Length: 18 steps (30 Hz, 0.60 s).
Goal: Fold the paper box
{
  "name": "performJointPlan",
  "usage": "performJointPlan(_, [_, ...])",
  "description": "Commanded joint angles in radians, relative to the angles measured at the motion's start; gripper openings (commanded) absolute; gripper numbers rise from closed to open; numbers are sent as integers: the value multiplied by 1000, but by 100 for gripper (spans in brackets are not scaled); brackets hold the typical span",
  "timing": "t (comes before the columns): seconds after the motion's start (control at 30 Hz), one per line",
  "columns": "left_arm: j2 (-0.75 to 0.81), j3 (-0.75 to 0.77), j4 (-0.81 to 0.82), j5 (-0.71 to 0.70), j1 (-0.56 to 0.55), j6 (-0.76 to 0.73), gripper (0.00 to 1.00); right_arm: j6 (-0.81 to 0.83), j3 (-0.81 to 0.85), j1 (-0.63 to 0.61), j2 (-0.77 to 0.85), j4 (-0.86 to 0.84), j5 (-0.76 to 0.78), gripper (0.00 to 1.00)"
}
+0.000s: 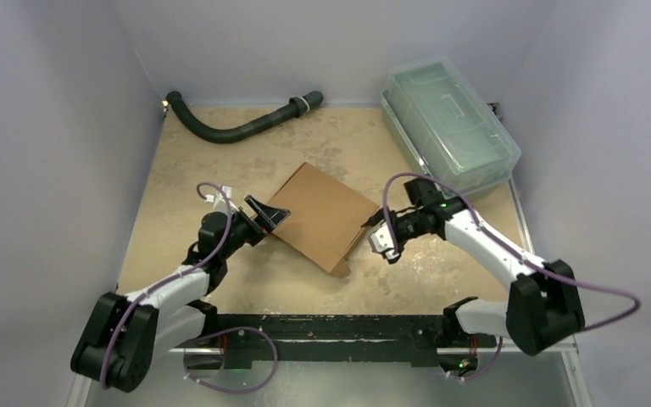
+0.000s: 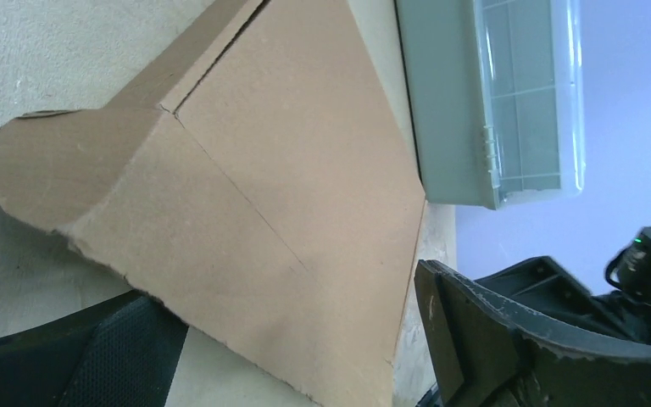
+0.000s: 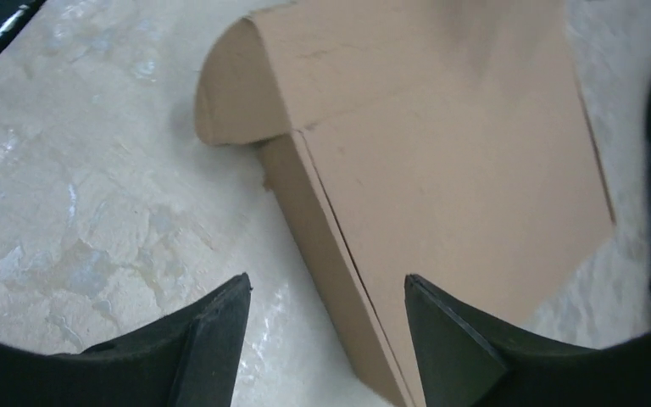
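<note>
The paper box (image 1: 318, 216) is plain brown cardboard, folded over and lying flat in the middle of the table, with a rounded tab flap at its near corner. My left gripper (image 1: 269, 216) is open at the box's left edge. In the left wrist view the box (image 2: 263, 170) fills the space between my spread fingers (image 2: 475, 331). My right gripper (image 1: 380, 240) is open just above the box's right edge. In the right wrist view the box's (image 3: 441, 144) side wall runs between my two fingertips (image 3: 220, 331), and neither touches it.
A clear greenish plastic lidded bin (image 1: 449, 123) stands at the back right and also shows in the left wrist view (image 2: 509, 102). A black corrugated hose (image 1: 237, 123) lies along the back of the table. Grey walls enclose the table on three sides.
</note>
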<state>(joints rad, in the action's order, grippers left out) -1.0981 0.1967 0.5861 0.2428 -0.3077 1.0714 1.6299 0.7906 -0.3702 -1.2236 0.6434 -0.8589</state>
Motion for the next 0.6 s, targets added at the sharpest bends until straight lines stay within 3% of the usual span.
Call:
performJointPlan(0.0, [122,-35,-126,26,20,-35,99,173,71,-137,-87,59,43,66])
performJointPlan(0.13, [223,-41,-236,36,27,-62,98,107,91,-160,-131,9,92,55])
performJointPlan(0.27, [283,-54,-301,37,28,-72,97,77,81,-165,-140,-27,130,52])
performJointPlan(0.57, [276,-74,-298,50,27,-63,96,47,143,-178,-226,-13,199,39])
